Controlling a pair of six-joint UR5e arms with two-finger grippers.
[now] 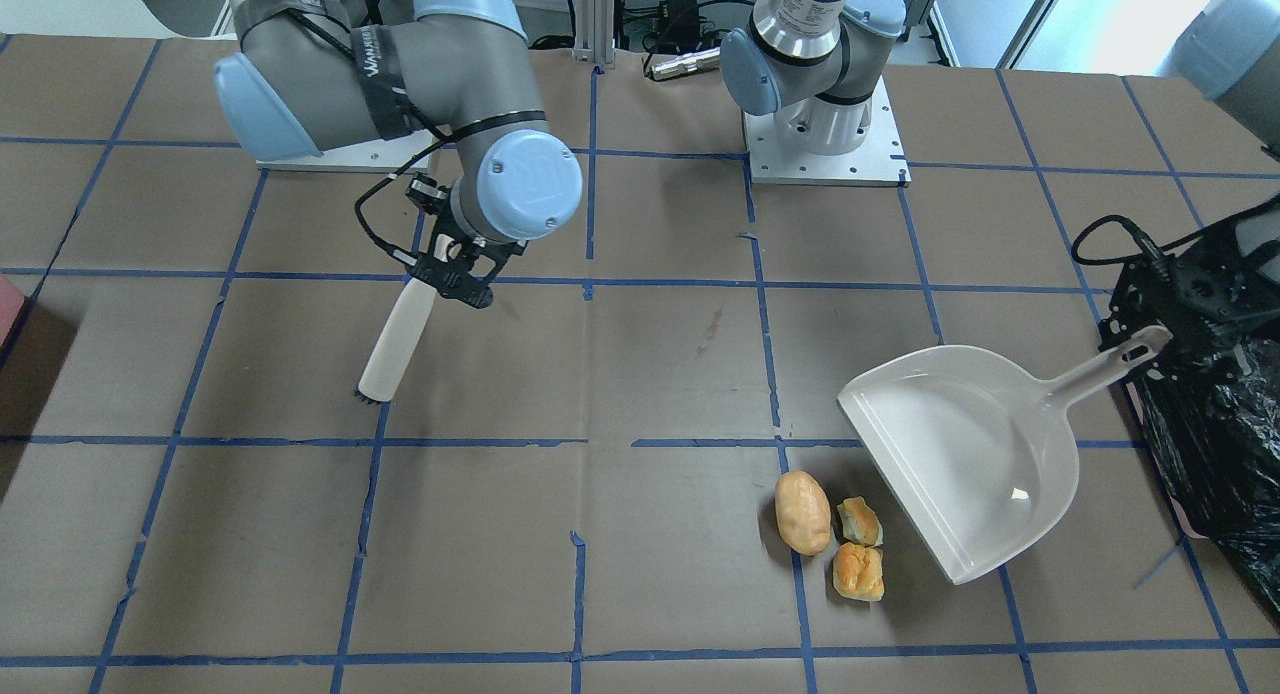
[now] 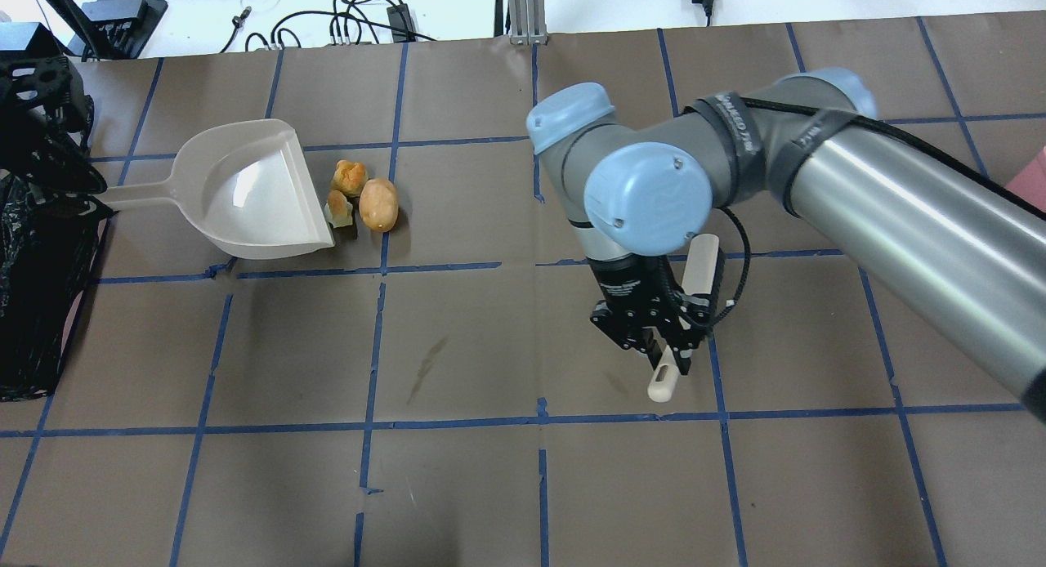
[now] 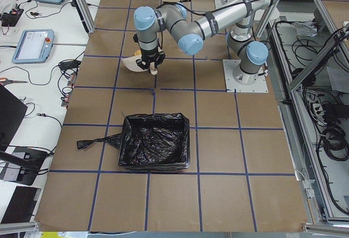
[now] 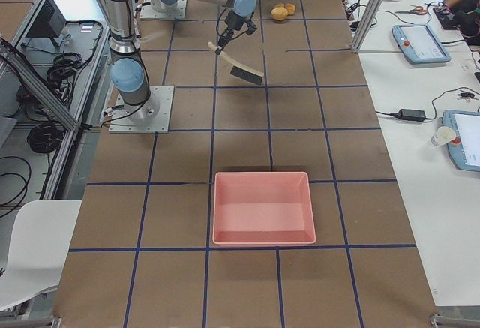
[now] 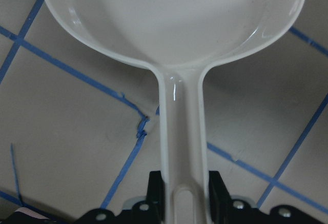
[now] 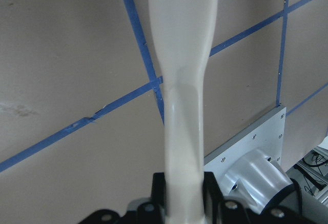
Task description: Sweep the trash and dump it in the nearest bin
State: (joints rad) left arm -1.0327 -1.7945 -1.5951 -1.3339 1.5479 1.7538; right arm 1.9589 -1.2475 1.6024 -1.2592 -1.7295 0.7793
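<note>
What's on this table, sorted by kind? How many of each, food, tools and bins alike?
Potato-like lump: 1
Bread chunks: 2
Dustpan: 1
Brush: 1
Bin with black bag: 1
Pink tub: 1
Total: 7

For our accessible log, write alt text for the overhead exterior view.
A potato-like lump and two bread chunks lie at the lip of a white dustpan held by the left gripper beside the black-bagged bin; the right gripper holds a brush farther right.
</note>
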